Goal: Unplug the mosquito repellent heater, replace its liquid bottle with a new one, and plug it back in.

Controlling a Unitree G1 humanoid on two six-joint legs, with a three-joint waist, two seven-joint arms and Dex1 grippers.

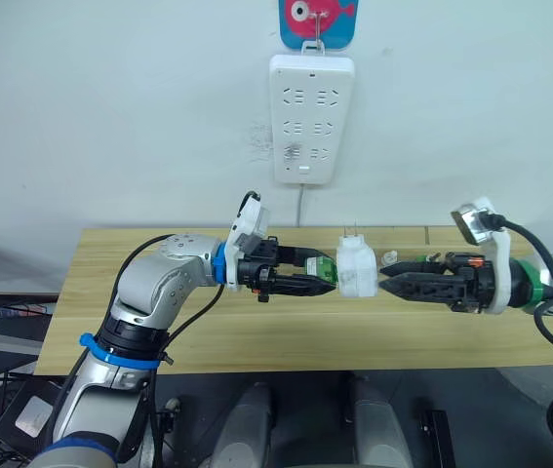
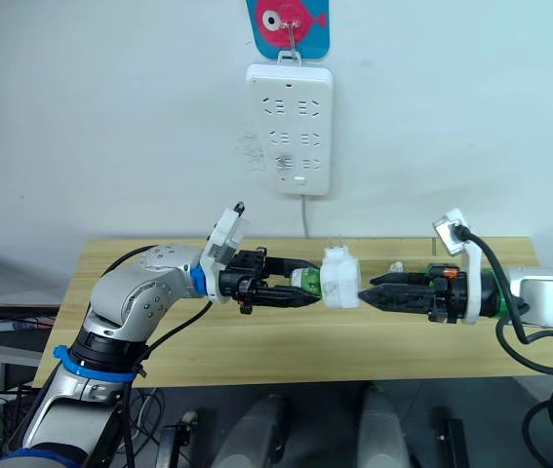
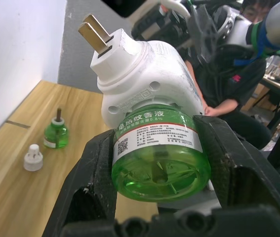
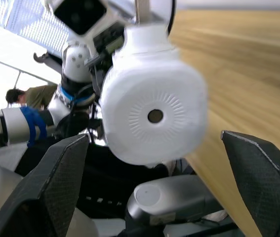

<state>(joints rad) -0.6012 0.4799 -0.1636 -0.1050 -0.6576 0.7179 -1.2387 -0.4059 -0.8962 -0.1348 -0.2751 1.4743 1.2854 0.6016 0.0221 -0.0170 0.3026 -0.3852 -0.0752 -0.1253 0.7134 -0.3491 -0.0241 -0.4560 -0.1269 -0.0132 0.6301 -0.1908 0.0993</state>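
Above a long wooden table (image 1: 208, 341), two robot arms meet in mid-air. The left gripper (image 1: 317, 278) has its black fingers clenched around a green liquid bottle (image 3: 160, 160), which is seated in the base of the mosquito repellent heater (image 1: 358, 267) (a small white rounded unit, its two plug prongs pointing upward). The right gripper (image 1: 393, 283) faces the heater's holed front with fingers spread apart, not gripping it. A second green bottle (image 3: 56, 134) and a white cap (image 3: 33, 158) stand on the table. A white socket strip (image 1: 311, 118) hangs on the wall behind.
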